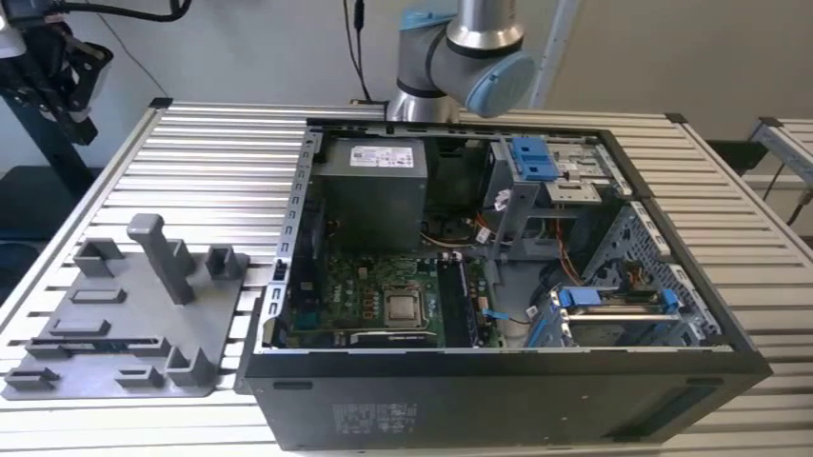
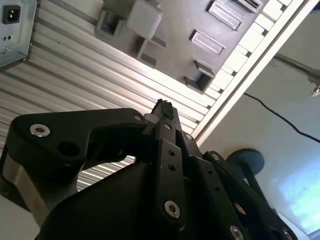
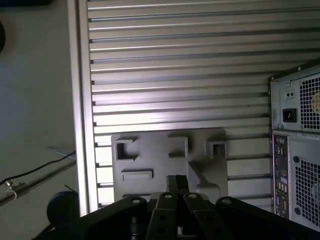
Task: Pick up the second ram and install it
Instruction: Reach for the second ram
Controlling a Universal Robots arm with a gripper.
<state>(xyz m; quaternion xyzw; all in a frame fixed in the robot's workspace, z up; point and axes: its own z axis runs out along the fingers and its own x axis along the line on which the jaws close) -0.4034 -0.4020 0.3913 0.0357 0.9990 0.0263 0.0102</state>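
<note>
exterior view, mobo (image 1: 368,286) in open pc case (image 1: 508,371), tool (image 3: 177,180) closed

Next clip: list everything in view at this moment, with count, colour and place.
Table: one, silver, slatted, under everything.
Computer case: one, black, open, on the table toward the exterior view's right.
Power supply: one, grey, inside the case at its far end.
Motherboard: one, green, on the case floor.
Drive latches: two, blue, inside the case.
Fixture plate: one, grey, with upright posts, on the table to the exterior view's left of the case.
Arm: one, silver with blue caps, behind the case.
Gripper: one, black, shut and empty in both wrist views.
</note>
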